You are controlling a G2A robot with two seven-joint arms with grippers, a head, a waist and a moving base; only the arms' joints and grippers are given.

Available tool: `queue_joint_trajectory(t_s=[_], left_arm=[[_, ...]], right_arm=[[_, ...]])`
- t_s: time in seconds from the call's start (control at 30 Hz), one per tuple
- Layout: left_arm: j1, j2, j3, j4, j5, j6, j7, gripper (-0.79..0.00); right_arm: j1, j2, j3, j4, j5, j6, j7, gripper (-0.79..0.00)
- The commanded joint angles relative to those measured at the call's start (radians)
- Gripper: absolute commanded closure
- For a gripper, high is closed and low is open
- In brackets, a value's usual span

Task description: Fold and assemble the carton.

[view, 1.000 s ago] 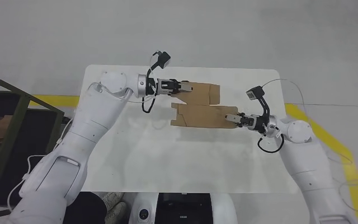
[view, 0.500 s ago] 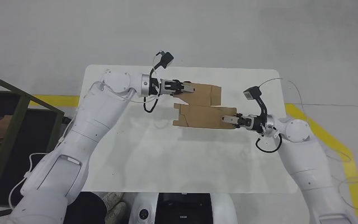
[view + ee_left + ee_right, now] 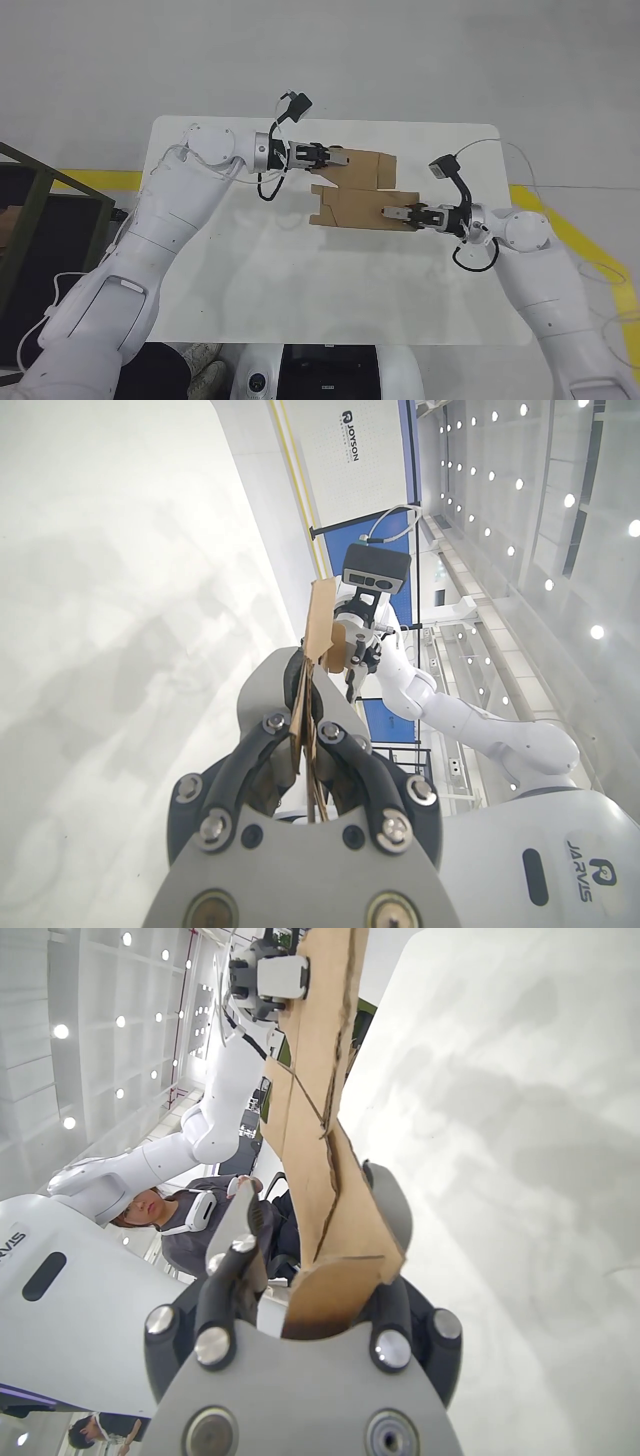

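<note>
Carton: flat brown cardboard carton (image 3: 360,195), over the white tabletop (image 3: 250,290), between the 2 tools.
Left tool (image 3: 335,157): clenched on the carton's left end.
Right tool (image 3: 395,213): closing, fingers either side of its right end.

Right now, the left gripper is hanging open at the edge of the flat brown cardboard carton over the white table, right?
Not open. The left gripper is shut on the edge of the flat brown cardboard carton over the white table. The left wrist view shows its fingers clamped on the cardboard.
</note>
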Motion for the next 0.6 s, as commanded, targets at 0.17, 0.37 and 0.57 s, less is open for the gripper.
queue_joint_trajectory(t_s=[0.17,0.37,0.57], left_arm=[[-0.002,-0.002,-0.001,-0.001,0.004,-0.005,0.0,0.0],[0.003,-0.002,-0.009,-0.012,-0.005,-0.012,-0.003,-0.785],[0.022,0.005,-0.04,-0.027,-0.012,-0.018,0.012,-0.785]], right_arm=[[0.012,0.001,-0.01,0.014,0.005,-0.001,0.005,0.0],[0.013,0.003,-0.013,0.034,0.032,0.0,0.008,0.0],[0.01,0.011,0.003,0.072,0.023,0.123,-0.023,0.0]])
